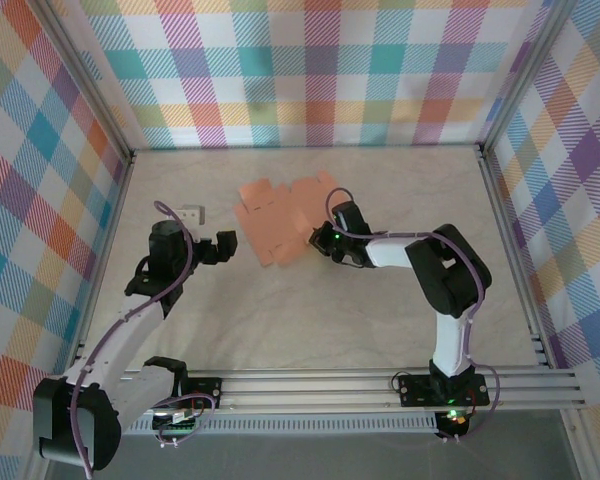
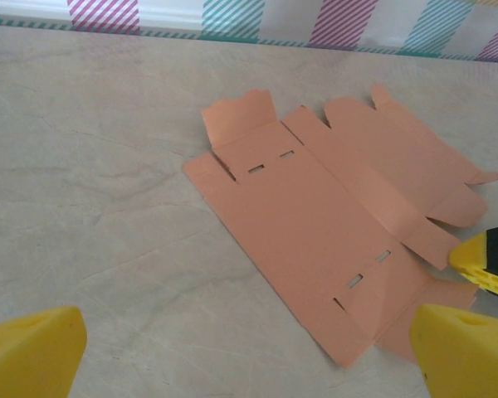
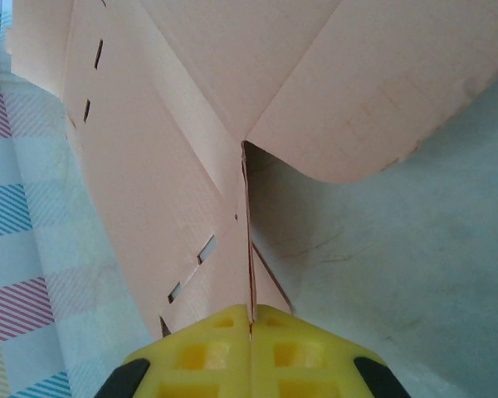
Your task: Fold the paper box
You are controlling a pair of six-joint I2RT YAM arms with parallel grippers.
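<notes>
Mid-frame, the right gripper (image 3: 251,319) pinches a flap of the flat paper box (image 1: 278,215); the left gripper (image 1: 223,247) is spread wide. Next, probably, bend that flap up.

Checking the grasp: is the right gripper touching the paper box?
Touching. Right wrist view: the right gripper is pinched shut on an edge of the paper box.
</notes>
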